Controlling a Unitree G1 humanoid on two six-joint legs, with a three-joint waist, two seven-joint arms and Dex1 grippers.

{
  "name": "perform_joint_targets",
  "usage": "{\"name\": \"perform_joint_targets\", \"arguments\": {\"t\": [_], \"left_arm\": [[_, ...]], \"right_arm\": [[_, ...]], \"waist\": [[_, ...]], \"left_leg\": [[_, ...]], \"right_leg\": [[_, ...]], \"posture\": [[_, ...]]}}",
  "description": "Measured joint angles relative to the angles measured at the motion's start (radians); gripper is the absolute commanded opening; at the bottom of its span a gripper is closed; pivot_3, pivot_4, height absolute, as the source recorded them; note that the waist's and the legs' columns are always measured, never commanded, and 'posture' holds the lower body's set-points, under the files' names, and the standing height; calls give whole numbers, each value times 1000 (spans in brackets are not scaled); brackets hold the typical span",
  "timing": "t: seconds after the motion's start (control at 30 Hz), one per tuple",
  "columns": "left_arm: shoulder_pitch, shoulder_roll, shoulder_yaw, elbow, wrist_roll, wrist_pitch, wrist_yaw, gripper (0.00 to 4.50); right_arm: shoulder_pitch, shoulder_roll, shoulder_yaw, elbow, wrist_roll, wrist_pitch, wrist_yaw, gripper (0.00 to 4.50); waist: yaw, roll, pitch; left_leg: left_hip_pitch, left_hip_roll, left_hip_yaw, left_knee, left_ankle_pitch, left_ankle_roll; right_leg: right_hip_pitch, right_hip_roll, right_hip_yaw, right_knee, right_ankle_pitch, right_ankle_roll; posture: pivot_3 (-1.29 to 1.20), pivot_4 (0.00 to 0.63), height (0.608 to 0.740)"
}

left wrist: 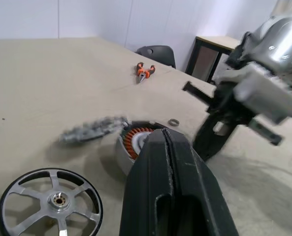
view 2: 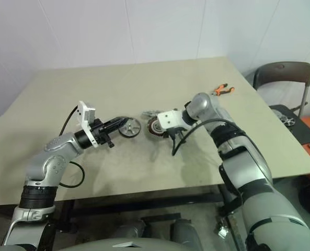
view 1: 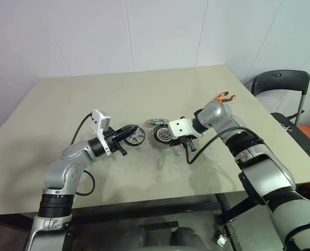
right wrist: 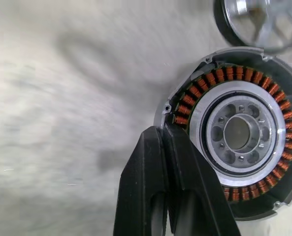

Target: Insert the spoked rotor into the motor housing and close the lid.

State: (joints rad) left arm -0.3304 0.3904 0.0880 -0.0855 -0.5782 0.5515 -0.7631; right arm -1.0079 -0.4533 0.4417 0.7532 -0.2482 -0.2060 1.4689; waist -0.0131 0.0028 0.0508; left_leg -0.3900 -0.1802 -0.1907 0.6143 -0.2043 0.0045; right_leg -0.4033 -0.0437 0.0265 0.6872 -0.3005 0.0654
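Observation:
The spoked rotor [left wrist: 49, 206], a thin silver wheel, lies flat on the table. My left gripper [left wrist: 168, 133] hovers level just beside and above it, shut with nothing between its fingers. Close to the right stands the motor housing [right wrist: 239, 132], open side up, its copper windings ringing a silver hub. My right gripper [right wrist: 163, 129] points steeply down at the housing's outer rim, shut on it. The lid [view 1: 156, 122], a grey disc, sits just behind the housing and looks tilted.
Orange-handled pliers [view 1: 224, 97] lie near the table's far right edge. A small metal ring [left wrist: 174, 122] rests on the table [view 1: 92, 94] behind the housing. A dark chair [view 1: 280, 83] stands past the right corner. The right arm's cable [view 1: 191, 154] hangs near the housing.

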Motion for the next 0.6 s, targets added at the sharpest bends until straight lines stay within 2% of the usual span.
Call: {"name": "perform_joint_targets", "arguments": {"t": [0.13, 0.23, 0.6], "left_arm": [[-4, -3, -5, 8, 2, -10, -1, 0], [-5, -3, -7, 10, 2, -15, -3, 0], [-28, -3, -25, 28, 2, -17, -15, 0]], "right_arm": [[109, -72, -10, -300, 72, 222, 99, 13], [173, -94, -11, -416, 93, 327, 115, 13], [223, -105, 13, -417, 64, 375, -14, 13]], "waist": [[3, 0, 0], [3, -1, 0], [2, -1, 0]], "left_leg": [[-1, 0, 0, 1, 0, 1], [-1, 0, 0, 1, -1, 1], [-1, 3, 3, 1, -1, 1]], "right_leg": [[0, 0, 0, -1, 0, 0], [0, 0, 0, -1, 0, 0], [-1, -1, -2, -1, 0, 0]], "posture": [[0, 0, 740], [0, 0, 740], [0, 0, 740]]}}
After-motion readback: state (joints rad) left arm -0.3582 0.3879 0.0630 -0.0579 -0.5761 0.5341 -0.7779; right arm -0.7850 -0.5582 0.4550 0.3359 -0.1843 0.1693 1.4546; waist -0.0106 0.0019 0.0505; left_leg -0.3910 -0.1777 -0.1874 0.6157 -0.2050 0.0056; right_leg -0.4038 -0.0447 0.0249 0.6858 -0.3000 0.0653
